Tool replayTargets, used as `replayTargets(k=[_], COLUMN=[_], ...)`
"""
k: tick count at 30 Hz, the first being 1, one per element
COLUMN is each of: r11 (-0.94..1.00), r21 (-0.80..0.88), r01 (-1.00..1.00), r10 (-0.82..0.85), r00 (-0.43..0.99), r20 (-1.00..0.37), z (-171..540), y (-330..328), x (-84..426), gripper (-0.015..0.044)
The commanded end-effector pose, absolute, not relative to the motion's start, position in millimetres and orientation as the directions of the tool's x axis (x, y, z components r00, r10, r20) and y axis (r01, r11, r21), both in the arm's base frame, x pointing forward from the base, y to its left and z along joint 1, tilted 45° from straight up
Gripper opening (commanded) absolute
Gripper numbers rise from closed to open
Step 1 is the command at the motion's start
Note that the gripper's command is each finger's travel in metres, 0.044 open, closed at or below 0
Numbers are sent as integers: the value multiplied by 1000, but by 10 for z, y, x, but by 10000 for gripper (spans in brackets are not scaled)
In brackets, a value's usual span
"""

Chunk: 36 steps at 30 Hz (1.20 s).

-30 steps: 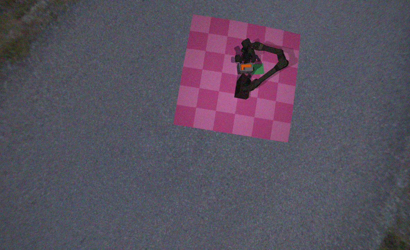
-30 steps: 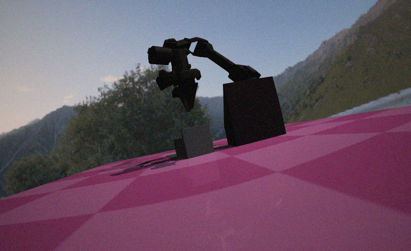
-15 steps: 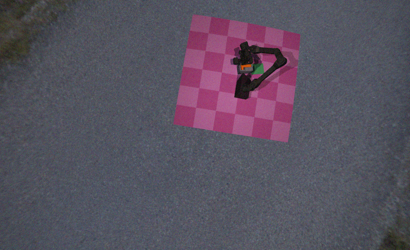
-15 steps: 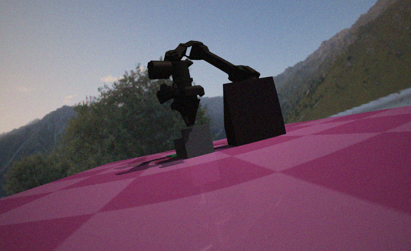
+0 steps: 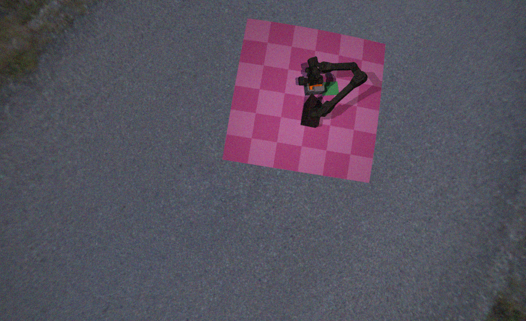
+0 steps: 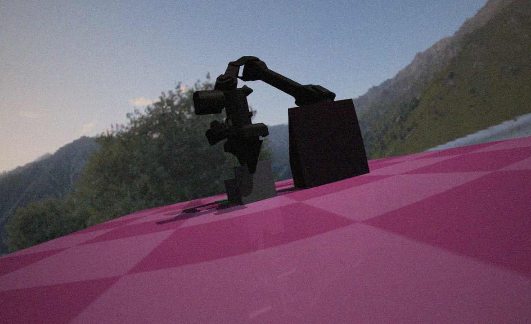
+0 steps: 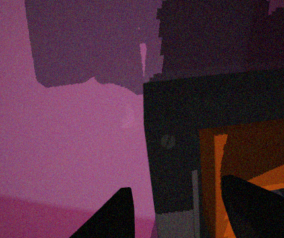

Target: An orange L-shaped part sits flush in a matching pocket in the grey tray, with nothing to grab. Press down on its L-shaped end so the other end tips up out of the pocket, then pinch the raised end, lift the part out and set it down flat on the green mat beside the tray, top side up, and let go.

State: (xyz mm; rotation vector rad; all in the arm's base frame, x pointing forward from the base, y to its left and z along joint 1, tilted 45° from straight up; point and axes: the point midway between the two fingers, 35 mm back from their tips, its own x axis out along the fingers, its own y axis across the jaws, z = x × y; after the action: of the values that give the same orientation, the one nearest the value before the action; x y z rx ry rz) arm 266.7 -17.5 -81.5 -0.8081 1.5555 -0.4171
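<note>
The orange part (image 5: 316, 85) (image 7: 220, 155) lies in the pocket of the grey tray (image 5: 319, 91) (image 6: 264, 183) (image 7: 173, 110). Much of it is in shadow or out of frame in the wrist view, and I cannot tell there whether it is tilted. My gripper (image 6: 247, 166) (image 7: 177, 192) is partly open, with nothing between its fingers. It points down low over the tray; in the wrist view one finger overlaps the orange part and the other the pink surface beside the tray. Its fingertips are hidden in the top view. The green mat (image 5: 332, 89) (image 6: 221, 200) lies beside the tray.
The dark arm base (image 5: 310, 115) (image 6: 327, 145) stands close to the tray, on the pink checkered surface (image 5: 265, 103) (image 6: 299, 258) (image 7: 82, 142). The bent arm (image 5: 344, 89) reaches round past the green mat. The gripper's shadow falls across the tray and the surface.
</note>
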Motion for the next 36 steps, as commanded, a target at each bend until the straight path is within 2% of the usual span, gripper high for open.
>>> replayTargets(k=[1, 36], r11=[681, 687], r21=[-685, -679], r01=[-260, -258], r10=[-707, -700], r00=[10, 15], r20=[-707, -714], z=[-870, -1029], y=[-246, -372], x=[2635, 2645], gripper=[180, 180])
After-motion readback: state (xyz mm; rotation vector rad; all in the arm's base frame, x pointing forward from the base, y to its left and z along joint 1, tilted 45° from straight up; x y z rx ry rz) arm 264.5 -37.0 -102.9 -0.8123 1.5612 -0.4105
